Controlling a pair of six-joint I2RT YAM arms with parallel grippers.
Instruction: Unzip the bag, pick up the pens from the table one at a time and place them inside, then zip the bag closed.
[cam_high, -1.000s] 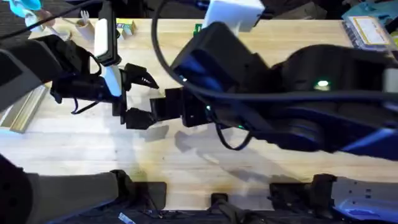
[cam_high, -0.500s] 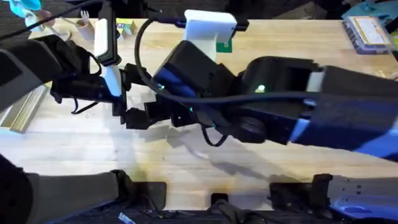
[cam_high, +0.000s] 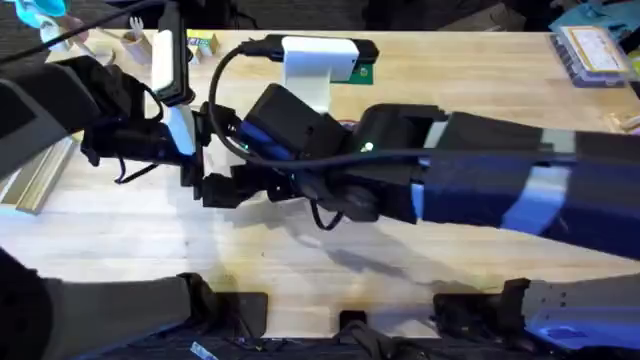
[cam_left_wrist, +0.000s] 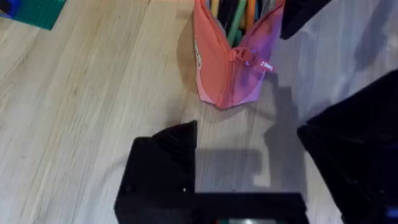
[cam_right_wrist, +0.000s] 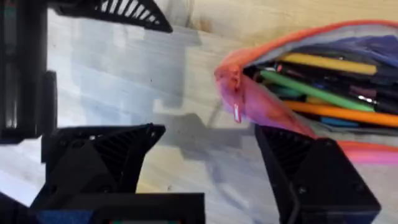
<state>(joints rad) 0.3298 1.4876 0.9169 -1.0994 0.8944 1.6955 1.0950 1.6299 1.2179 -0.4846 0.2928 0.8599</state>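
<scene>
- We are finding no brand or label we can read; a small pale tag on the bag (cam_left_wrist: 233, 56) near its zipper end is carrying marks too small to make out.
- The bag is lying on the table (cam_left_wrist: 81, 106), its zipper gaping open, grey lining showing.
- Inside we are seeing several pens (cam_right_wrist: 323, 87): a yellow one, a green one, an orange one, plus dark ones, lying lengthwise in the opening.
- The right gripper (cam_right_wrist: 205, 155) is hanging just beside the bag's closed end, fingers spread wide and holding nothing; one finger (cam_right_wrist: 311, 174) is sitting just beside the pink fabric at the bag's lower side, the other is standing apart over bare wood.
- The zipper pull (cam_right_wrist: 237, 112) is dangling at that end, between the two fingers' line and the bag mouth.
- The left gripper (cam_left_wrist: 249, 168) is hovering near the same end of the bag, not touching it; its fingers are apart, with nothing between them.
- Overhead, the right arm (cam_high: 480, 180) is reaching across the middle toward the left arm (cam_high: 90, 110), and the two grippers are meeting near the table's left centre.
</scene>
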